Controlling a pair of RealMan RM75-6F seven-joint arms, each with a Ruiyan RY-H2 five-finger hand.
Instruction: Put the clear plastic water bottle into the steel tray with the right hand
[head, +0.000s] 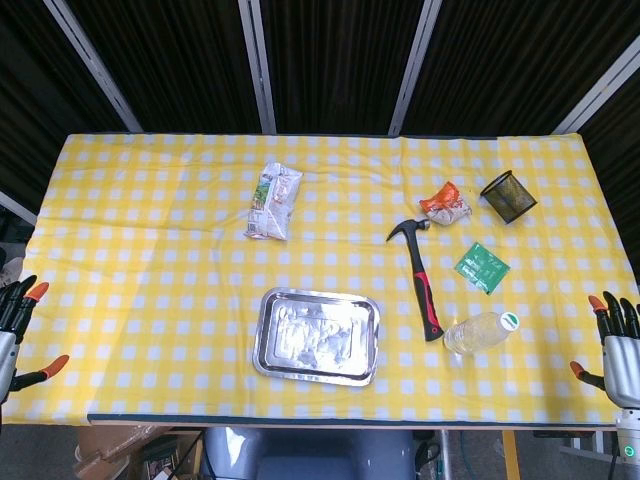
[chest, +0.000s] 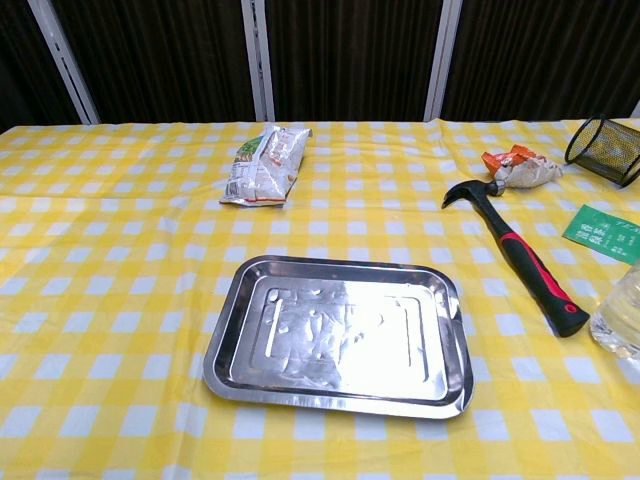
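Observation:
The clear plastic water bottle (head: 482, 331) lies on its side near the table's front right, its green-and-white cap pointing right; the chest view shows only part of the bottle (chest: 619, 319) at the right edge. The steel tray (head: 268, 348) sits empty at front centre, seen close in the chest view as well, tray (chest: 222, 360). My right hand (head: 617, 337) hovers off the table's right edge, fingers spread, holding nothing, right of the bottle. My left hand (head: 14, 325) is off the left edge, fingers apart and empty. Neither hand shows in the chest view.
A red-and-black hammer (head: 423, 282) lies between tray and bottle. A green packet (head: 481, 267), an orange snack wrapper (head: 446, 204) and a black mesh cup (head: 508, 196) sit behind the bottle. A white snack bag (head: 273, 202) lies far behind the tray.

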